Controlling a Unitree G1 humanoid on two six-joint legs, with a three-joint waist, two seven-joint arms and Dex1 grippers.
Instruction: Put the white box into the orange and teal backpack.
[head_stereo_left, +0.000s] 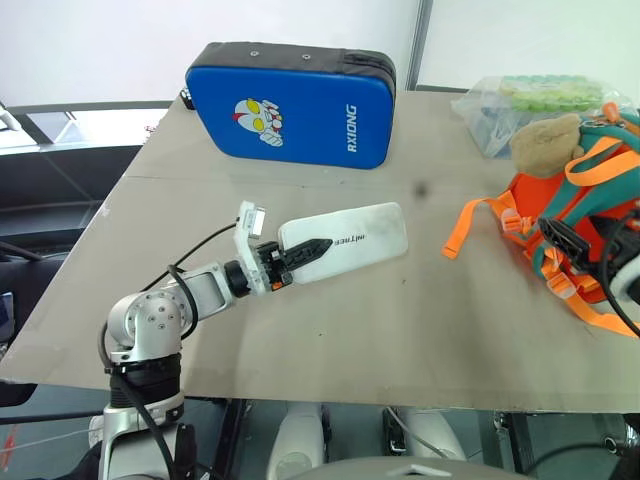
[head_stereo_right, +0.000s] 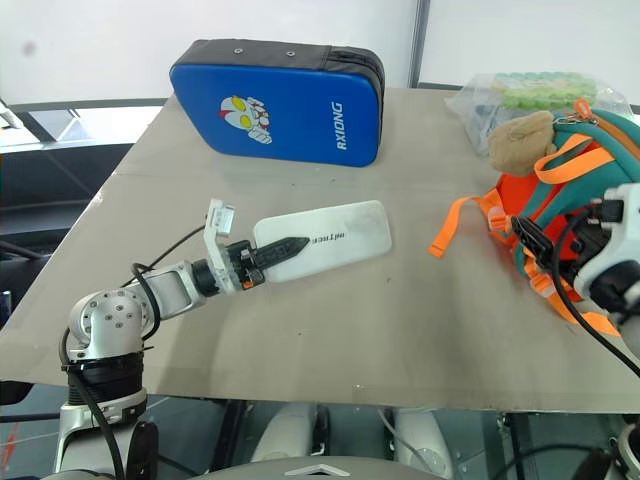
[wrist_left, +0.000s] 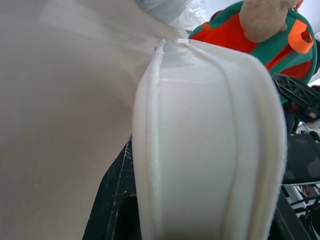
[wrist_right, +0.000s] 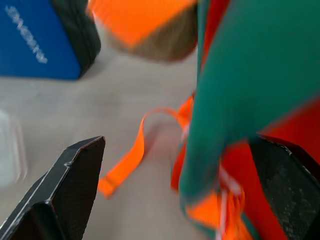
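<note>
My left gripper (head_stereo_left: 306, 247) is shut on the near end of the white box (head_stereo_left: 345, 240), a flat case with dark lettering, and holds it just above the table's middle. In the left wrist view the white box (wrist_left: 210, 150) sits between the black fingers (wrist_left: 107, 200) and points towards the backpack. The orange and teal backpack (head_stereo_left: 535, 195) lies at the right edge of the table, its orange strap (head_stereo_left: 468, 225) trailing leftward. At the backpack's near side my right gripper (wrist_right: 177, 145) stands open, with teal trim (wrist_right: 235, 85) between its spread fingers (head_stereo_right: 527, 236).
A big blue cartoon-printed case (head_stereo_left: 290, 105) stands at the back of the table (head_stereo_left: 400, 330). A tan plush toy (head_stereo_left: 545, 140) sits on the backpack's top. Behind it lies a clear plastic bag (head_stereo_left: 530, 100) of green items. Bare tabletop separates the box and the backpack.
</note>
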